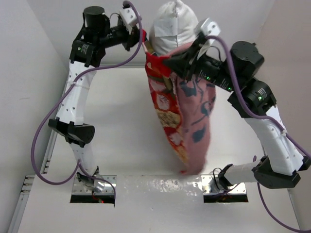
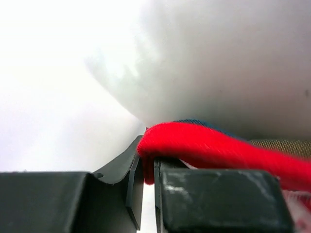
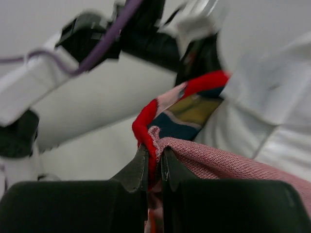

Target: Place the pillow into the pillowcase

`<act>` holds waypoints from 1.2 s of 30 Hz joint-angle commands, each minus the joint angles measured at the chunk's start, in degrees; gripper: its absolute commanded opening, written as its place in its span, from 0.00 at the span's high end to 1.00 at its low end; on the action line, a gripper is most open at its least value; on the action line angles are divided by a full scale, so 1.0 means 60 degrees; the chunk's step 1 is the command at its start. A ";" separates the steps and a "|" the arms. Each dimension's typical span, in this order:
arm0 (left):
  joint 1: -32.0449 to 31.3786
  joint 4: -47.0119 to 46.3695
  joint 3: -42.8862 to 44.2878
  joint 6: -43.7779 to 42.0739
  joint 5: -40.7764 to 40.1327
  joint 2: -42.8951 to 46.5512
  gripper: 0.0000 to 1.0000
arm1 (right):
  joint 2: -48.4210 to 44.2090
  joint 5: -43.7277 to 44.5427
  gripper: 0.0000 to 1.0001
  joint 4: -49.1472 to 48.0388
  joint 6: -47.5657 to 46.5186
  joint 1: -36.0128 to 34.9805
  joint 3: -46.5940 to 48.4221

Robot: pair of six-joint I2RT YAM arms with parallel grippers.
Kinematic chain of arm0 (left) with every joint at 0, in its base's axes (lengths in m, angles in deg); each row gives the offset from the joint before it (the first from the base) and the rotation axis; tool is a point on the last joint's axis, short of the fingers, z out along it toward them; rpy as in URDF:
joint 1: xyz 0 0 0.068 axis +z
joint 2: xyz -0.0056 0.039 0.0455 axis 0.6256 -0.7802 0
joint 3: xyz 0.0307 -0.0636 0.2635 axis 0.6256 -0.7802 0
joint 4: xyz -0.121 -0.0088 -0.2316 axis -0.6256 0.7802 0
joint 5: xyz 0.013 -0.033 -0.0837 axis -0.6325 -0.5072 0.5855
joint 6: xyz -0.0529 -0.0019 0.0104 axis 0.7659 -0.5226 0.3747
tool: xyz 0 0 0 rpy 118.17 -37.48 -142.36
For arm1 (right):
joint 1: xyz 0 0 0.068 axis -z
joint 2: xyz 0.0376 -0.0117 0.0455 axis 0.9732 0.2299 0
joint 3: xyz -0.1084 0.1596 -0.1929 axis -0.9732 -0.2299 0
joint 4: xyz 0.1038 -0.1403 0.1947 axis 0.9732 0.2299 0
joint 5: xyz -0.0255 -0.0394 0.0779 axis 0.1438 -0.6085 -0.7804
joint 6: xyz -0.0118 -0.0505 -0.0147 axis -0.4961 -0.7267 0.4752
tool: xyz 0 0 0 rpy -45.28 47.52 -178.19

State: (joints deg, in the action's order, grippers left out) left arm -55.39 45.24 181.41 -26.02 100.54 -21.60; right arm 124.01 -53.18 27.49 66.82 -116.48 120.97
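Observation:
The white pillow (image 1: 172, 24) stands up out of the mouth of the red printed pillowcase (image 1: 182, 111). The case hangs down over the table, held up by both arms, its pale pink inside facing right. At the mouth's left edge, my left gripper (image 1: 142, 41) is shut on the red hem. My right gripper (image 1: 187, 60) is shut on the hem at the right edge. In the left wrist view the red hem (image 2: 218, 145) lies pinched in the left gripper (image 2: 148, 167), under the pillow (image 2: 218, 63). The right gripper (image 3: 154, 162) pinches the pillowcase (image 3: 194, 109) beside the pillow (image 3: 262, 111).
The white table (image 1: 116, 126) lies below, with white walls on the left, the back and the right. The two arm bases (image 1: 92, 187) sit at its near edge. Purple cables (image 1: 41, 141) loop beside each arm. The pillowcase's lower end (image 1: 192, 167) hangs near the right base.

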 commanded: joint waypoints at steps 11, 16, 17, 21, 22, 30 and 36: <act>0.0477 -0.3844 0.1086 -0.0248 0.1682 0.1327 1.00 | -0.3039 0.3495 0.01 0.1135 0.0109 -0.0418 -0.1863; 0.0624 -0.3933 0.0649 -0.0053 0.1408 0.1678 1.00 | -0.4437 0.7889 0.21 0.1526 0.0918 -0.0403 -0.3403; 0.0653 -0.3831 0.0545 -0.0186 0.1173 0.1751 1.00 | -0.4496 0.8358 0.36 0.1834 0.1325 -0.0403 -0.3724; 0.0668 -0.3465 0.0441 -0.0744 0.0570 0.1928 1.00 | -0.4468 1.0949 0.68 0.2424 0.1929 -0.0418 -0.4955; 0.0668 -0.3464 0.0456 -0.0744 0.0672 0.1957 1.00 | -0.4381 1.1129 0.70 0.2336 0.1930 -0.0389 -0.5103; 0.0785 -0.4021 0.1348 0.0207 0.0395 0.2352 1.00 | -0.1408 0.6086 0.64 0.2177 0.2851 0.3834 -0.4385; 0.0786 -0.3438 0.1481 0.0647 0.0481 0.2807 1.00 | -0.0133 -0.0348 0.47 -0.2990 0.5208 0.5237 -0.6670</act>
State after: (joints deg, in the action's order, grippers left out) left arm -50.89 34.55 185.54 -24.14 103.55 -11.11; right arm 122.52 -32.33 28.43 89.14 -84.87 83.04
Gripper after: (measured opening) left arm 0.075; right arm 0.510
